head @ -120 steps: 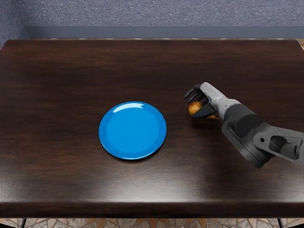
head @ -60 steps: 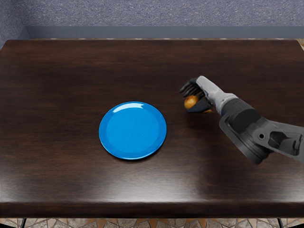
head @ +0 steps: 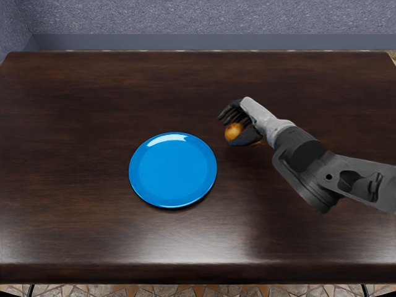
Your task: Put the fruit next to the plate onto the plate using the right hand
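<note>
A small orange fruit [head: 234, 131] is held in my right hand [head: 237, 124], whose dark fingers curl around it. The hand hangs just above the dark table, a short way right of the blue plate [head: 172, 169]. The plate lies flat near the table's middle with nothing on it. My right arm [head: 309, 167] comes in from the right edge. The left arm does not show.
The dark wooden table [head: 93, 93] fills the view, with its front edge at the bottom and a grey wall behind its far edge.
My right hand has moved left and slightly away from me with the fruit in it, coming closer to the plate. The plate has not moved.
</note>
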{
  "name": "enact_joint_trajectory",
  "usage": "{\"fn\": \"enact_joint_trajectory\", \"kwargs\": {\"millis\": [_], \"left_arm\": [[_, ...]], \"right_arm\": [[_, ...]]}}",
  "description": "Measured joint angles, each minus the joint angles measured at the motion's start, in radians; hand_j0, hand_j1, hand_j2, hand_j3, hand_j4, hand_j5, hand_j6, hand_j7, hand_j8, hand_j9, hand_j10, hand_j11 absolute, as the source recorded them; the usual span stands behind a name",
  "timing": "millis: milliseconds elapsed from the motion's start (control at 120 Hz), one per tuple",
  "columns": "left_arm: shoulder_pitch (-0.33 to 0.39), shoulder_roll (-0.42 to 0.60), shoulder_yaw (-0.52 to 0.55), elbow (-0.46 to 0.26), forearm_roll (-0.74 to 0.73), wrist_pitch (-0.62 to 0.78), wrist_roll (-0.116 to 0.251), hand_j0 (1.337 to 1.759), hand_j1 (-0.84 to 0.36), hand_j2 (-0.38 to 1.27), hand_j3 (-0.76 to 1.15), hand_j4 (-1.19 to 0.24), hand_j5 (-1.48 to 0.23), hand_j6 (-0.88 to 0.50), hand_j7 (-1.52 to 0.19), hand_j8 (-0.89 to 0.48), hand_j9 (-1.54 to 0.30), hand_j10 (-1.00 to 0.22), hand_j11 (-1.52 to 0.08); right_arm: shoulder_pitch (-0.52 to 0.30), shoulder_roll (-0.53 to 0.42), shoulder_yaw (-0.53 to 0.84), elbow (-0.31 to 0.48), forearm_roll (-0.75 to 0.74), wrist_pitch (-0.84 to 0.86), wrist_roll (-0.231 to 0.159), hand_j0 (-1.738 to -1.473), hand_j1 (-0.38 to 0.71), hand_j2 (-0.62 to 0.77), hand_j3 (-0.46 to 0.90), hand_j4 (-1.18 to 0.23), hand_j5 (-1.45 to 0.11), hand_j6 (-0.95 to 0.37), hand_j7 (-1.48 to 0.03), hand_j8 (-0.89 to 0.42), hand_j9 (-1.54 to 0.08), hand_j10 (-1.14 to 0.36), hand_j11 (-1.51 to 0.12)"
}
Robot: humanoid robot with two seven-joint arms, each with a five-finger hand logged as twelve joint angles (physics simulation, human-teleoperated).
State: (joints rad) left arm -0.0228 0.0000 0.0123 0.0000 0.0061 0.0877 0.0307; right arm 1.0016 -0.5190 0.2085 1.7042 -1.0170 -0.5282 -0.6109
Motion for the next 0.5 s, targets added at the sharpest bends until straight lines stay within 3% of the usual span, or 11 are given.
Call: {"fn": "enact_joint_trajectory", "kwargs": {"millis": [500], "left_arm": [[0.0, 0.0, 0.0, 0.0, 0.0, 0.0, 0.0, 1.658, 0.35, 0.0, 0.0, 0.0, 0.0, 0.0, 0.0, 0.0, 0.0, 0.0, 0.0]], "right_arm": [[0.027, 0.068, 0.0, 0.0, 0.0, -0.001, 0.0, -1.658, 0.27, 0.05, 0.0, -0.56, -0.73, -0.56, -0.73, -0.49, -0.74, -0.53, -0.73]]}}
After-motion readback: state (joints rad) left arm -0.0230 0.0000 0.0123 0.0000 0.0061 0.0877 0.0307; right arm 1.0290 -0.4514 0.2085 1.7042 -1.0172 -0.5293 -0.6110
